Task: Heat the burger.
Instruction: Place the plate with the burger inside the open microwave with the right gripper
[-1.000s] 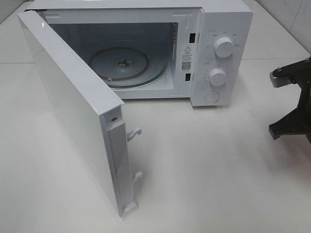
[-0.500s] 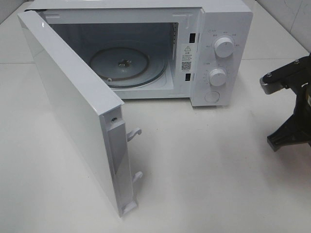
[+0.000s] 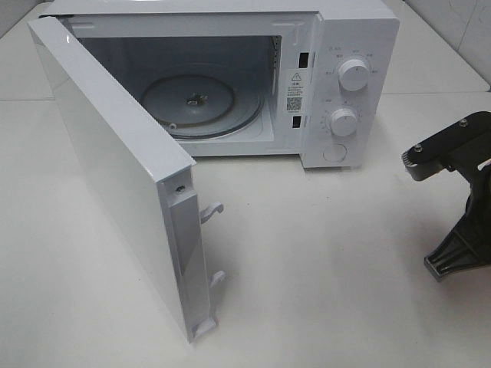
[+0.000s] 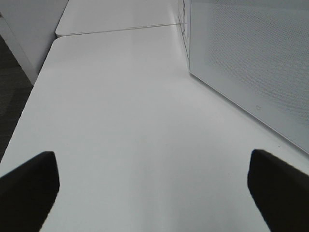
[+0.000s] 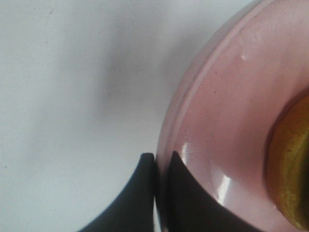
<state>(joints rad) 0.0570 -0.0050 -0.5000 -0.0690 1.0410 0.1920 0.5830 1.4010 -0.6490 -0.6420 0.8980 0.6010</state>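
Burger [image 5: 292, 179] sat on the pink plate [image 5: 231, 96], whose rim the right gripper [image 5: 157, 157] pinched tight; the left gripper [image 4: 152, 162] hung spread wide beside the microwave door [image 4: 251, 58].

Microwave [image 3: 341, 38] at the back of the bench [image 3: 330, 268], door [image 3: 100, 153] swung out front-left, turntable [image 3: 192, 103] inside, burger [image 5: 292, 179] on a plate [image 5: 231, 111], its rim between the right fingers [image 5: 133, 198]

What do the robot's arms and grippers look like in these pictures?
The right arm is black, with a grey metal bracket bearing small screws. The left gripper has broad, rounded black fingers; the right gripper has dark, tapering fingers.
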